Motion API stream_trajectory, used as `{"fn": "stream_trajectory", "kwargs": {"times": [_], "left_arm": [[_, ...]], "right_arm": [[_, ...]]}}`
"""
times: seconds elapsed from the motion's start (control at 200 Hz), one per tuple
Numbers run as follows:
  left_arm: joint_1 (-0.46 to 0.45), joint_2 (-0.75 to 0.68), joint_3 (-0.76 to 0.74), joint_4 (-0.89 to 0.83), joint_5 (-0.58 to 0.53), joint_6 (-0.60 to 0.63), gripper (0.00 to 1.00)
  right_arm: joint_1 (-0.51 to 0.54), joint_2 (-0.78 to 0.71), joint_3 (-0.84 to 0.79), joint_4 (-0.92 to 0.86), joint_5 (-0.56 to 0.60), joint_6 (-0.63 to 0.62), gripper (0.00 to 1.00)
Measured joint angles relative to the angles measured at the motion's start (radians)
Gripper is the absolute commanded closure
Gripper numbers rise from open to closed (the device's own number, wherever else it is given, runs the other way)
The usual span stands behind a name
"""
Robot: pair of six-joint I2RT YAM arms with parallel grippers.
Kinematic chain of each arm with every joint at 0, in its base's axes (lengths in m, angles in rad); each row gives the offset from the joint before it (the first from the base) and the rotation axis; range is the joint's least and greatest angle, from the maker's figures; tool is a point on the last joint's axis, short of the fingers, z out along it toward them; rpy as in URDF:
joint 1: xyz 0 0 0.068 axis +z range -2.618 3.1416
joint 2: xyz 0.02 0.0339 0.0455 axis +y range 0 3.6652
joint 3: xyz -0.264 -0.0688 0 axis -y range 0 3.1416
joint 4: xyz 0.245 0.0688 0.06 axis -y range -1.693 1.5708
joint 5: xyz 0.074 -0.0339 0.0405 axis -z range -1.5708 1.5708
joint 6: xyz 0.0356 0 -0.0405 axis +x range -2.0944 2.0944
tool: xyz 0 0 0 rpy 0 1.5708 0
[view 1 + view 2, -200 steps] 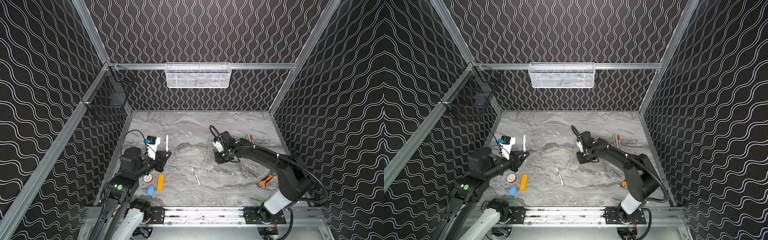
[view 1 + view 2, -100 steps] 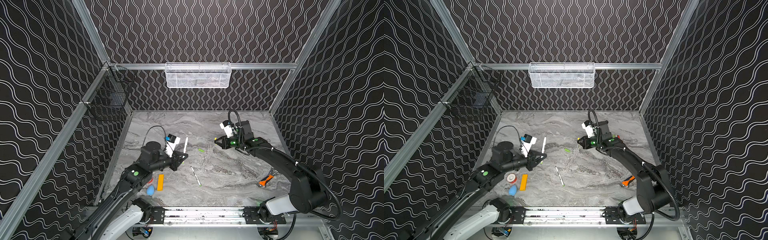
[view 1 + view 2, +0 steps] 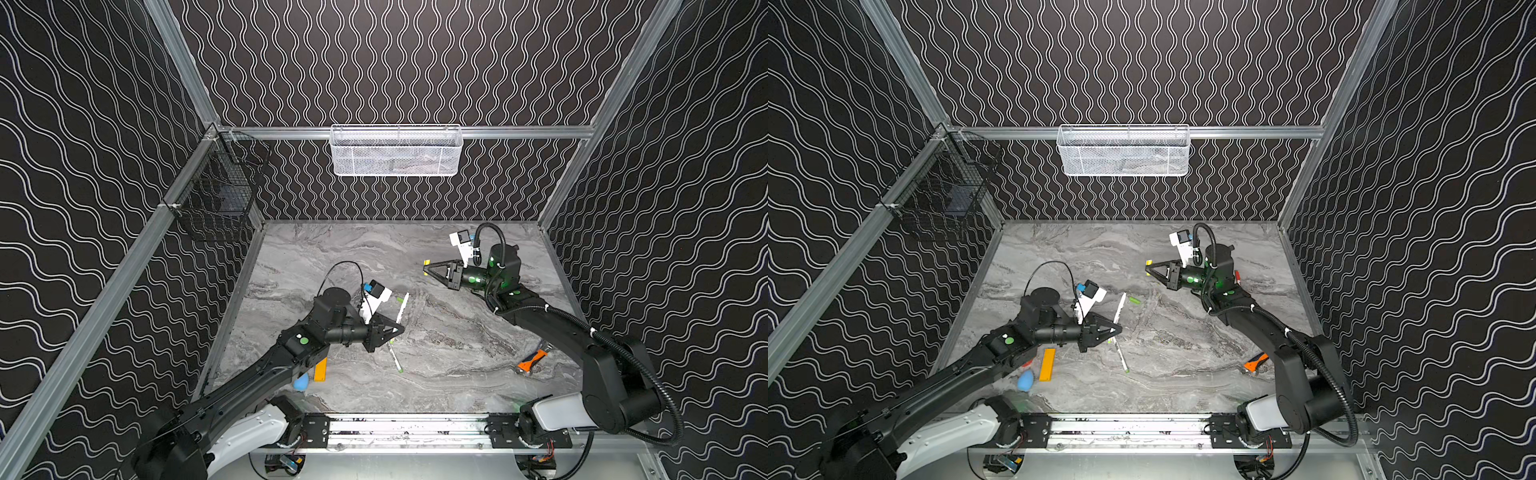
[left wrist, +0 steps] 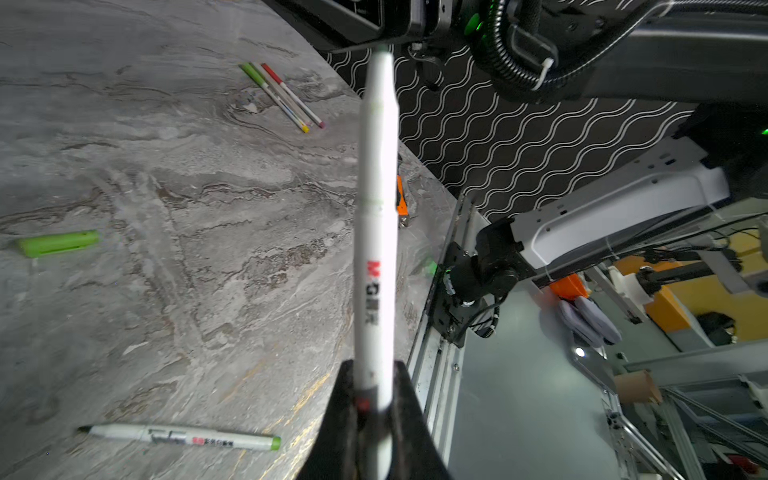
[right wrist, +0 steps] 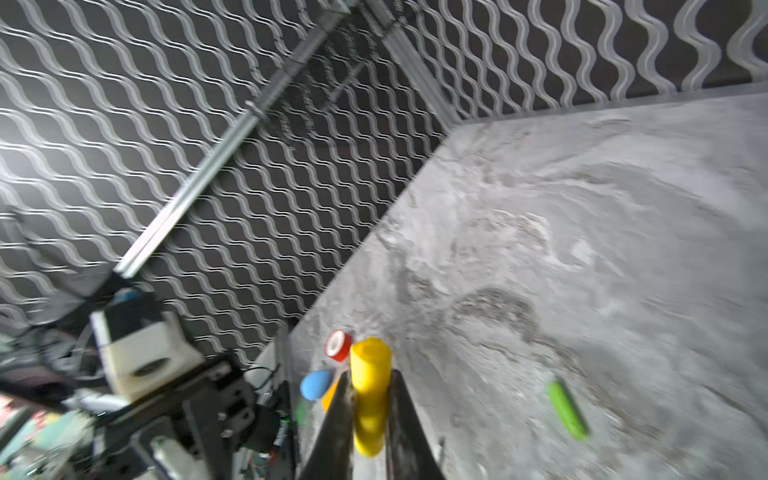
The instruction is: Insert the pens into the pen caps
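Observation:
My left gripper [image 3: 398,329] [image 4: 371,376] is shut on the lower end of a white pen [image 3: 402,309] [image 4: 374,208], which sticks up and away from it over the table's middle. My right gripper [image 3: 428,266] [image 5: 369,384] is shut on a yellow pen cap [image 3: 426,262] [image 5: 370,359] and hangs above the table at the back right, pointing left. The held pen and cap are well apart. A green pen cap [image 3: 400,299] [image 5: 567,409] lies on the table beyond the left gripper. Another white pen [image 3: 395,359] [image 4: 183,436] with a green end lies flat just in front of it.
Two capped pens [image 4: 282,95] lie side by side near the right wall. An orange-handled tool [image 3: 532,360] is at the front right. An orange bar [image 3: 320,369], a blue blob [image 3: 301,381] and a red tape roll [image 5: 338,345] sit front left. Two wire baskets [image 3: 397,151] [image 3: 216,199] hang on the walls.
The left arm has carried its pen from the left edge toward the table's middle. The right gripper has lifted off the table with the yellow cap and turned to point left.

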Motion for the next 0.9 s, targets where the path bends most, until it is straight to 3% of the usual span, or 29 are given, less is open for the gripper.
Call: {"fn": "stream_trajectory", "kwargs": {"times": [0.265,0.901], "left_arm": [[-0.003,0.042,-0.001,0.106,0.071,-0.001,1.0],[-0.003,0.028,-0.008,0.138,0.077,0.004,1.0]], "right_arm": [[0.032,-0.043,-0.059,0.27,-0.078,0.175,0.9],[0.147,-0.057,-0.063,0.346,-0.083,0.237,0.89]]}}
